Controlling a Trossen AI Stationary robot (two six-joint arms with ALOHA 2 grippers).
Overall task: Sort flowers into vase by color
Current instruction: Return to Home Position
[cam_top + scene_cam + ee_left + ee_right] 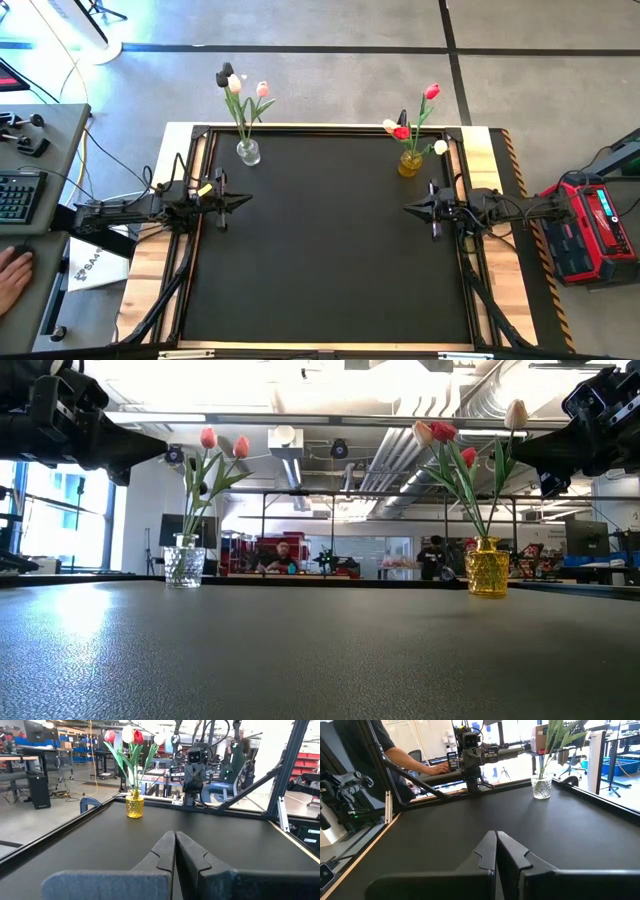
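A clear glass vase [248, 152] stands at the table's far left with tulips [240, 85] in pink, white and dark upright in it, stems in the vase. A yellow vase [410, 163] at the far right holds red and white tulips [412, 125]. My left gripper [248, 200] is shut at the table's left edge, level, with nothing in it. My right gripper [408, 209] is shut at the right edge, also with nothing. In the left wrist view the yellow vase [134, 806] stands far off; in the right wrist view, the glass vase [542, 787].
The black table mat [330, 250] lies between the arms inside a black frame. A red box [590, 228] stands off the table's right side. At a desk on the left a person's hand [12, 272] rests near a keyboard [15, 197].
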